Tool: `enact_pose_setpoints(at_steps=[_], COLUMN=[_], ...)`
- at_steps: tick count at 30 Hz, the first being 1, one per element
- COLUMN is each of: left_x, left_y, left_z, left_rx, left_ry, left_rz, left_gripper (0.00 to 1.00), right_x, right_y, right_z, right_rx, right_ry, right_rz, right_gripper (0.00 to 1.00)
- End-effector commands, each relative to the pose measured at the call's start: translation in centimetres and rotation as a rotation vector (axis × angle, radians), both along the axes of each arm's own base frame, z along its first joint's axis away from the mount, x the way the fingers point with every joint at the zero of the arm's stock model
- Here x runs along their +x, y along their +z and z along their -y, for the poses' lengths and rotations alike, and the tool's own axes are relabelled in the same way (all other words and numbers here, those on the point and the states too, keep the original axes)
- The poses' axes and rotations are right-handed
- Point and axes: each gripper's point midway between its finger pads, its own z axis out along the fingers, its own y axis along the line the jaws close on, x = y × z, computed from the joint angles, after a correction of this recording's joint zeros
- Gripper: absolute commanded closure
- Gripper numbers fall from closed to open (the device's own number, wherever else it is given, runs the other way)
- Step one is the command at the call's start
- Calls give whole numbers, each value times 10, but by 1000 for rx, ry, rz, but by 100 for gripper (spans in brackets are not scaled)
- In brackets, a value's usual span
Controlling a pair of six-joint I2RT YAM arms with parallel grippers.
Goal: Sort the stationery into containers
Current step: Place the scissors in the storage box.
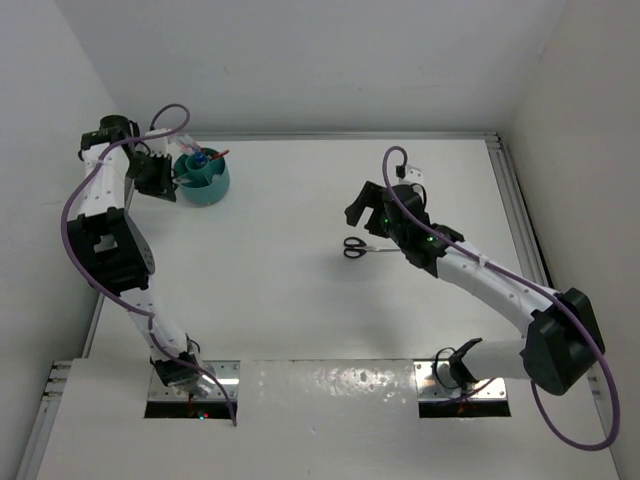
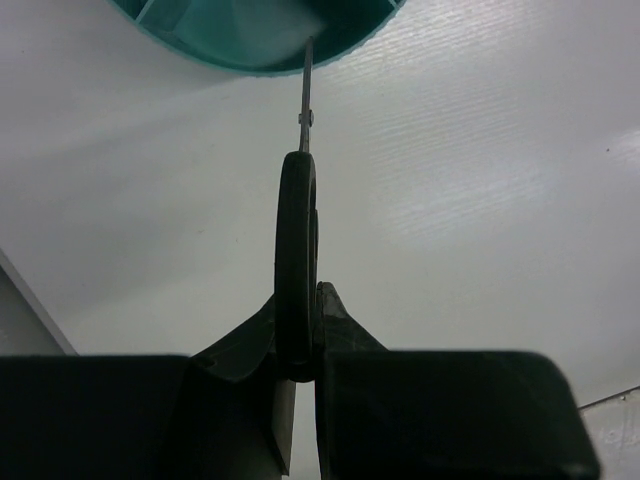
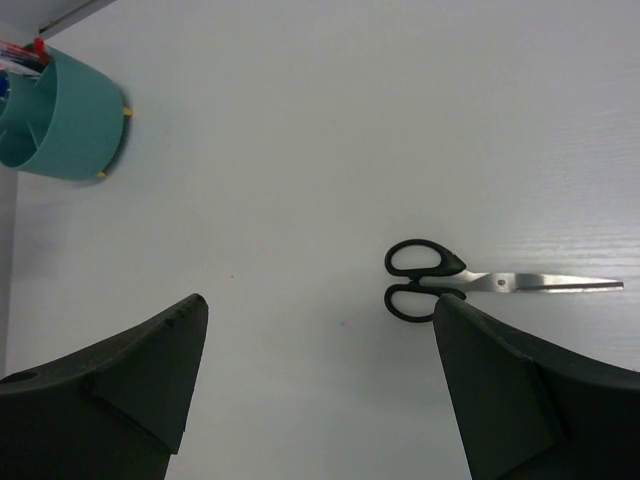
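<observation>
Black-handled steel scissors (image 2: 296, 225) in left pincer (image 2: 302, 352)

The bench (image 3: 300, 120) is a smooth white board with a soft sheen and faint fine grain. The organiser (image 3: 75, 125) is smooth teal plastic, lightly glossy. The loose scissors (image 3: 480, 282) have matt black plastic handles and bright polished metal blades. The held scissors (image 2: 297, 250) show the same dull black handle. A strip (image 1: 330, 385) along the near edge is glossy and reflective.

Organiser (image 2: 250, 40): cut off by the top edge in my left wrist view. Scissors (image 2: 297, 250): blade tip indistinct against its rim. Overhead, I cannot identify its tiny contents (image 1: 200, 159).
</observation>
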Motion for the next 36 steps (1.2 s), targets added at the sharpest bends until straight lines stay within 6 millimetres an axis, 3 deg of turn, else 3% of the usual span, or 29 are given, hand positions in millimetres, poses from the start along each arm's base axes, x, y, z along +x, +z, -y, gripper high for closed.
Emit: enact_pose_setpoints(at_steps=[1, 8, 16, 27, 32, 36], left_x=[18, 29, 49, 79, 84, 85], left_y=[2, -19, -30, -22, -10, 20], left_z=[-5, -9, -15, -21, -19, -16], left_rx=[21, 24, 80, 88, 84, 54], left_ry=[30, 34, 43, 77, 79, 93], left_rz=[56, 20, 15, 70, 102, 168], left_gripper=[100, 100, 99, 65, 64, 62], right_x=[-3, -6, -11, -16, -17, -19], right_y=[9, 5, 0, -2, -1, -1], right_z=[8, 9, 7, 0, 0, -2], right_rx=[-16, -26, -52, -80, -93, -110], right_ry=[-25, -28, -20, -1, 4, 17], right_rz=[31, 13, -6, -13, -9, -5], right_gripper=[8, 9, 9, 8, 8, 8])
